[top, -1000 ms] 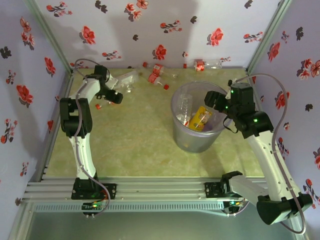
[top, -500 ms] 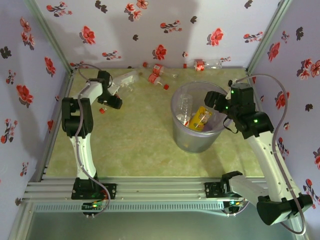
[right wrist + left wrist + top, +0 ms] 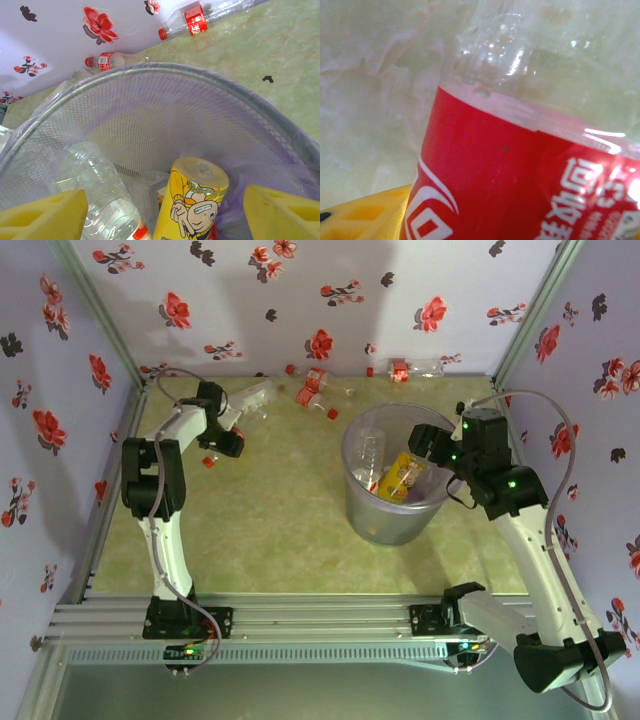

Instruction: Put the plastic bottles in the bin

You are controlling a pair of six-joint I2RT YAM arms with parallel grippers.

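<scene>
One red-labelled bottle (image 3: 520,190) sits against the left end effector (image 3: 228,440) at ten o'clock; grip unclear, so confirm closure before lifting. Right end effector (image 3: 162,212) gapes over the bin (image 3: 150,115).

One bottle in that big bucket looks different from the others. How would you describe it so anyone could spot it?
Find the big round translucent bin on the green table. Inside it is the yellow bottle, printed with a cartoon face; the clear bottle beside it has only a little red at one end.

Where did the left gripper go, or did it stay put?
Yes, it moved: the left gripper slid slightly away from the back-left corner, toward the bin.
</scene>
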